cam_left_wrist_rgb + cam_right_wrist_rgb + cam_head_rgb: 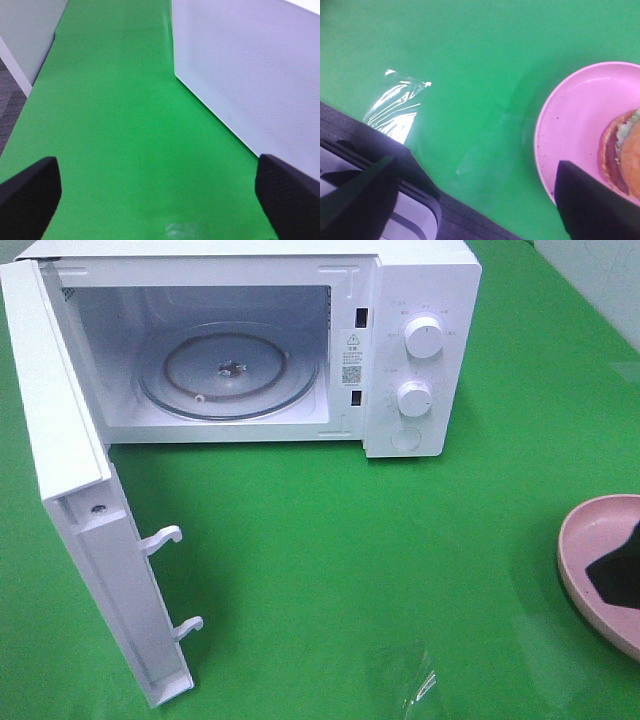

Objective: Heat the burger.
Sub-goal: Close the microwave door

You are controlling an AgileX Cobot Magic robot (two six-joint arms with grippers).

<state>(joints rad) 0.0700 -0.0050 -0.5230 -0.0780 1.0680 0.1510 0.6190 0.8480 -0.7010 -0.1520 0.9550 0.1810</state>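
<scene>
Looking at the exterior high view, you've got the microwave [240, 340] across the upper half with its door [95, 510] swung wide at left, glass turntable [228, 375] bare inside, two dials [424, 340] on the right panel. Green cloth [330, 560] covers the table. At the right edge, a pink plate [590, 540] with the right gripper [622, 575] as a dark shape over it; you can't see the burger here.

Left wrist view: left gripper [160, 200] spread wide, both fingertips [30, 192] at the lower corners, nothing between them, only cloth. The microwave's white perforated door fills the upper right.

Right wrist view: the burger [622, 150] sits on the plate at the right edge, partly cut off. Right gripper [480, 200] jaws wide apart, gripping nothing; one fingertip [592, 207] overlaps the plate just below the burger. Shiny clear film [395, 107] lies on the cloth at left.
</scene>
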